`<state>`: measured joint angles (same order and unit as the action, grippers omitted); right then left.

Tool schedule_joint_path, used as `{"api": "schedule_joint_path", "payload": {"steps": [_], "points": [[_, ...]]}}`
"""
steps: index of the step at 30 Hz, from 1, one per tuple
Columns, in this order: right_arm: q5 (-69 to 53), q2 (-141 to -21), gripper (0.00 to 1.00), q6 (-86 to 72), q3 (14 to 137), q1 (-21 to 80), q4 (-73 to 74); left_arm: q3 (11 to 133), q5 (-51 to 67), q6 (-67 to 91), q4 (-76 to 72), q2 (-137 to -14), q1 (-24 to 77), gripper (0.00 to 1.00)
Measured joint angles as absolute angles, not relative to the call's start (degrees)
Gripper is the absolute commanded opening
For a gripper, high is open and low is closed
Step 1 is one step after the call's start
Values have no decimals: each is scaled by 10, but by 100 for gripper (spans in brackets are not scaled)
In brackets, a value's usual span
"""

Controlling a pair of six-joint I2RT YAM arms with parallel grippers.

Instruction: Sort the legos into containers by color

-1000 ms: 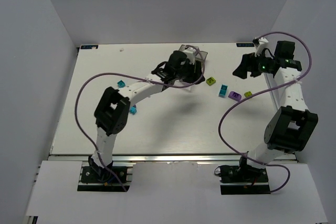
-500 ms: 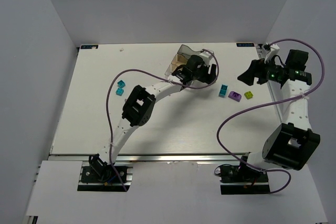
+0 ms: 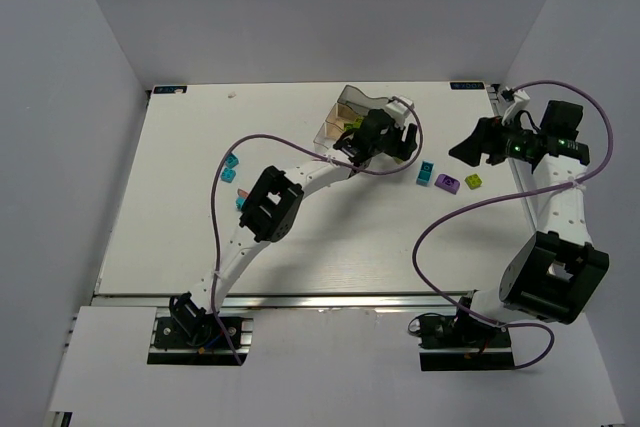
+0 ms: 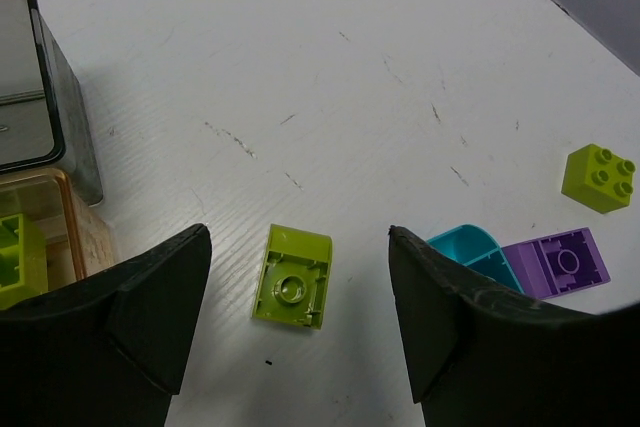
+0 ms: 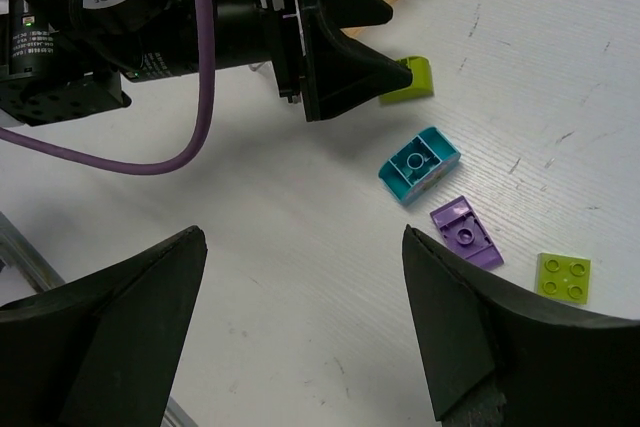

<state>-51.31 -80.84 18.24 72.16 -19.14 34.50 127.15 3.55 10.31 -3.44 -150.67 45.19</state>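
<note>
My left gripper (image 4: 298,237) is open and hovers low over an upside-down lime lego (image 4: 293,275), which lies on the table between the fingers and touches neither. In the top view this gripper (image 3: 393,147) sits just right of the clear containers (image 3: 340,112), where a lime lego (image 3: 352,125) lies in the amber compartment (image 4: 78,237). Right of it lie a teal lego (image 3: 425,173), a purple one (image 3: 446,182) and a lime one (image 3: 473,182). My right gripper (image 3: 466,149) hangs open and empty above the table (image 5: 303,237), near those three.
More legos lie at the left of the table: two teal ones (image 3: 230,167), a small pink piece (image 3: 243,192) and another teal one (image 3: 240,204). The left arm's purple cable (image 3: 300,142) loops over the middle. White walls close in the table.
My left gripper moved right from above the containers to above the lime lego, and its jaws widened. The right gripper swung a little right and lower.
</note>
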Motion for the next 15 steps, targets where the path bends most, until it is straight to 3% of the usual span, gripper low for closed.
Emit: {"api": "schedule_joint_path", "payload": {"steps": [11,15], "points": [[-519,-808,84,176,708,-192,338,1258,7,53,-22,-1508,470,67],[-524,-808,83,173,706,-193,336,1240,-20,25,-6,-1508,481,69]]}}
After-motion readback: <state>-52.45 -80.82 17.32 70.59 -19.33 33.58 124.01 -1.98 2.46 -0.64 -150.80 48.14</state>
